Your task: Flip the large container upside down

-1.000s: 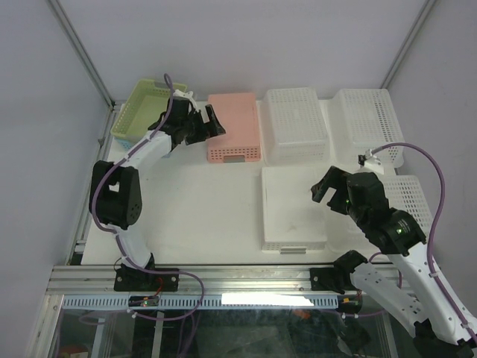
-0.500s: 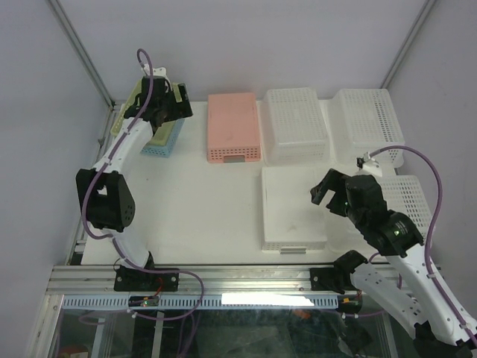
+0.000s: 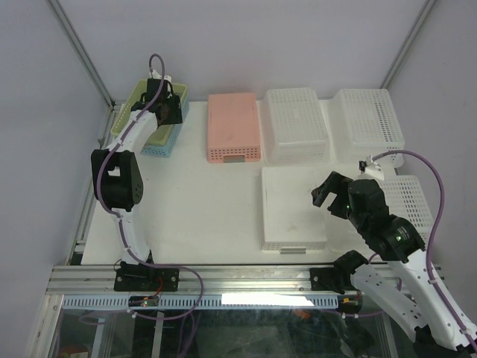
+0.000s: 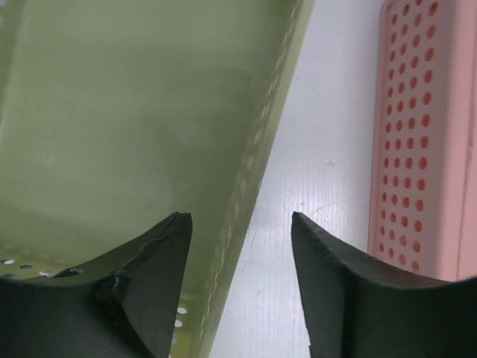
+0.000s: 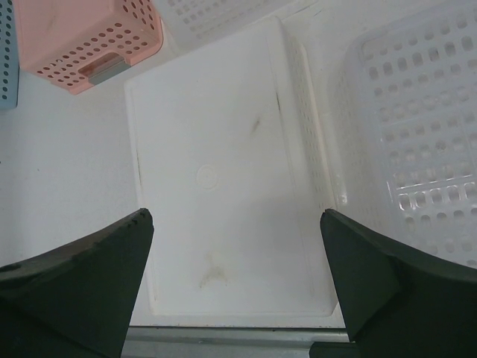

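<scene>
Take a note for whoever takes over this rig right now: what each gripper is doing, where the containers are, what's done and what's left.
Left gripper: open, jaws straddling one side wall of the green container in the far-left corner; no grip yet.
Right gripper: open, empty, hovering over the white upside-down tray.
Green container, apparently the target, sits open side up.
Done: left gripper lined up on the wall.
Left: close on the wall, lift, flip the container, set it down upside down.
</scene>
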